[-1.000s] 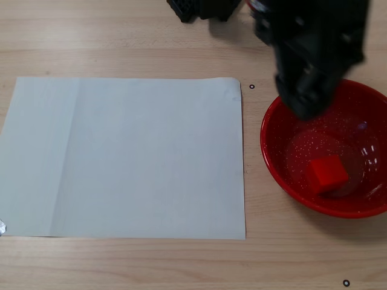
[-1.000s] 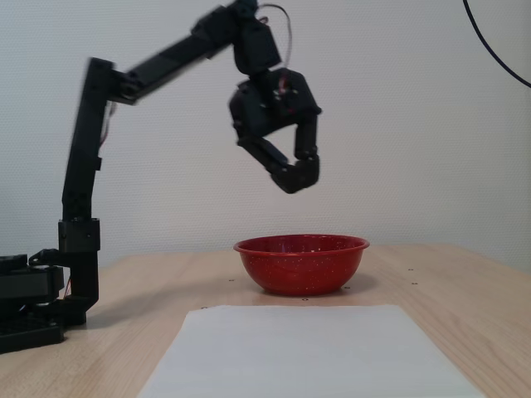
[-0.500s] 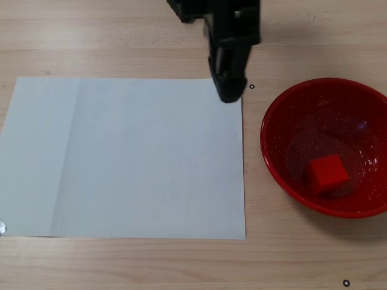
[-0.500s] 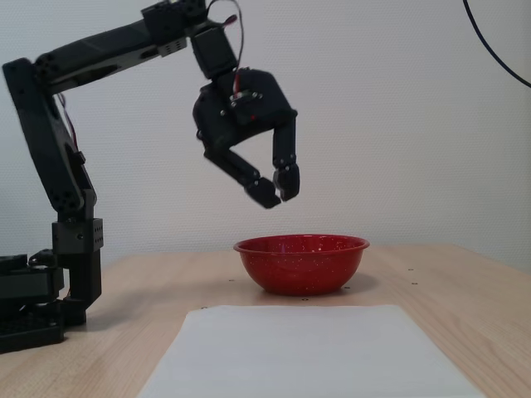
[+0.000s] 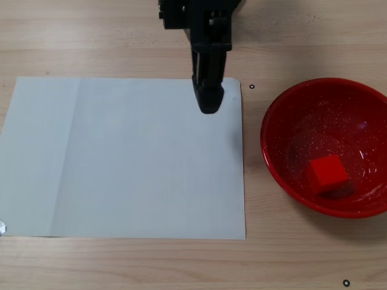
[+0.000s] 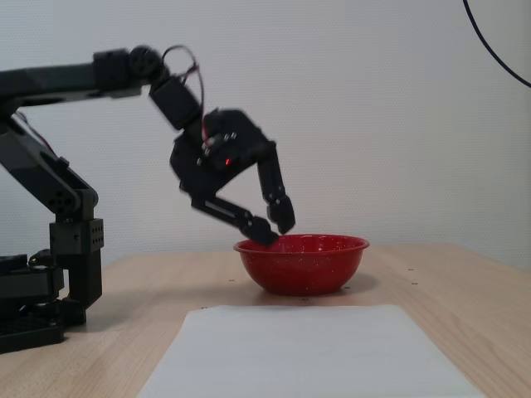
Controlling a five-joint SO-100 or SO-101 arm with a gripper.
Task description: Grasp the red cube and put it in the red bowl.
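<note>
The red cube (image 5: pixel 327 173) lies inside the red bowl (image 5: pixel 278 115), just below the bowl's middle, in a fixed view from above. From the side, the red bowl (image 6: pixel 302 264) stands on the table and hides the cube. My gripper (image 5: pixel 208 104) hangs over the top right part of the white paper, left of the bowl. In a fixed view from the side, the gripper (image 6: pixel 275 230) is in the air by the bowl's left rim, fingers slightly apart, holding nothing.
A white sheet of paper (image 5: pixel 121 157) covers the left and middle of the wooden table. The arm's base (image 6: pixel 41 298) stands at the left in a fixed view from the side. Small black dots (image 5: pixel 346 283) mark the table.
The gripper has swung left, away from above the bowl, and come down lower over the paper's edge. The cube stays in the bowl.
</note>
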